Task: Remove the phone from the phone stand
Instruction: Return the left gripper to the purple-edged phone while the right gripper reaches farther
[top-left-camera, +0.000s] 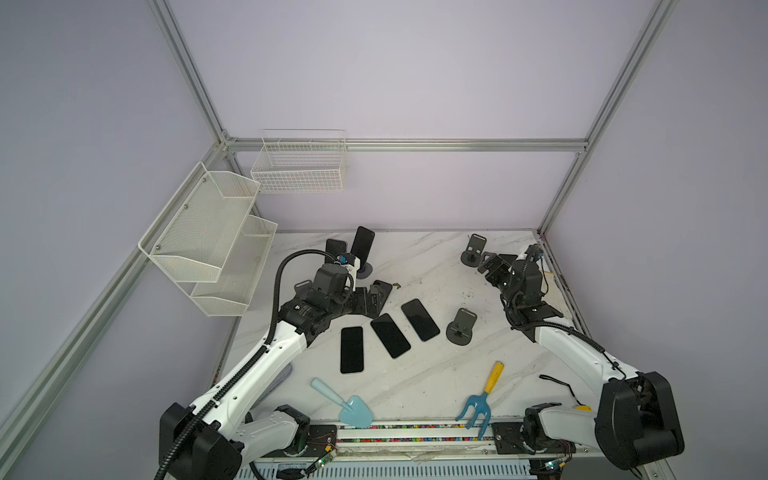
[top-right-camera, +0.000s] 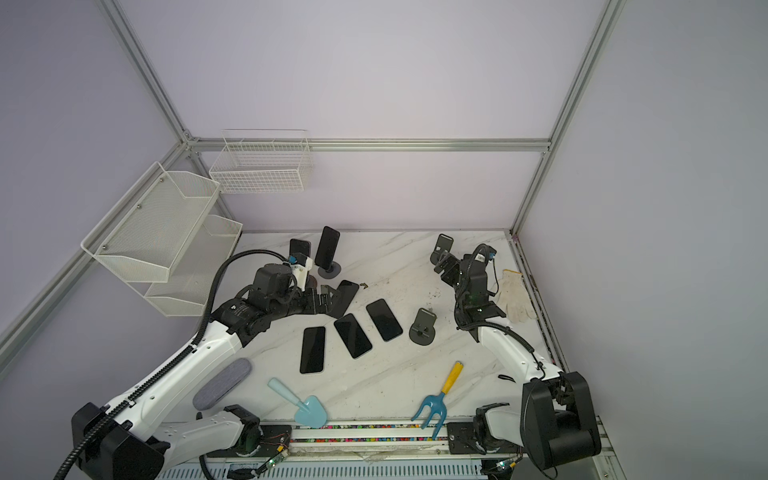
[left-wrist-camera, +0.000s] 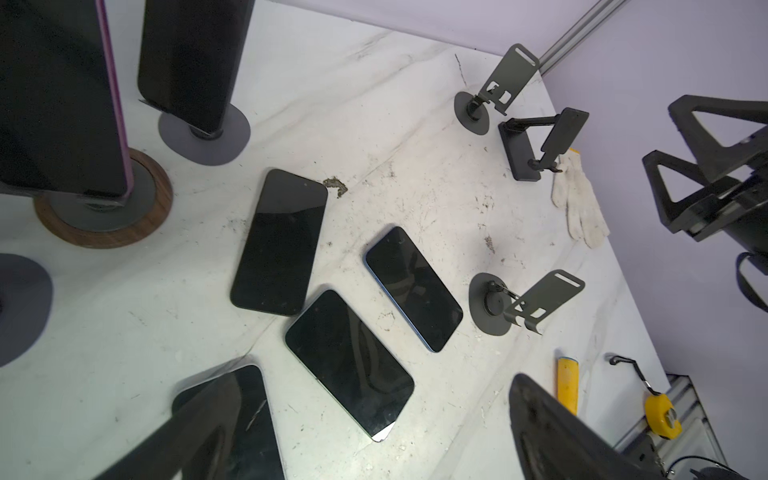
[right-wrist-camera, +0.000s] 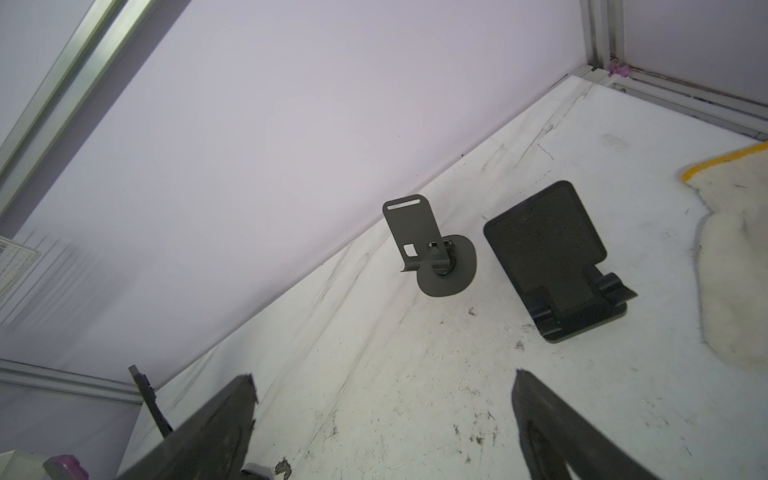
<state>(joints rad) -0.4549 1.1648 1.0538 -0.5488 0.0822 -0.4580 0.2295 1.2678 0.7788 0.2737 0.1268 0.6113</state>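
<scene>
Toward the back left of the table (top-left-camera: 436, 374), a phone (top-left-camera: 362, 245) stands upright on its phone stand (top-left-camera: 365, 272). Left gripper (top-left-camera: 371, 300) hangs just in front, fingers spread wide, gripping nothing, near four flat phones (top-left-camera: 390, 336). Right gripper (top-left-camera: 491, 266), fingers wide too and empty, faces a bare stand (right-wrist-camera: 432, 249) far right.

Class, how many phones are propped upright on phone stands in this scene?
2. One phone stands on a grey round-based stand at the table's back; the second phone stands just left of it, partly behind the left arm. None seems hidden.
</scene>
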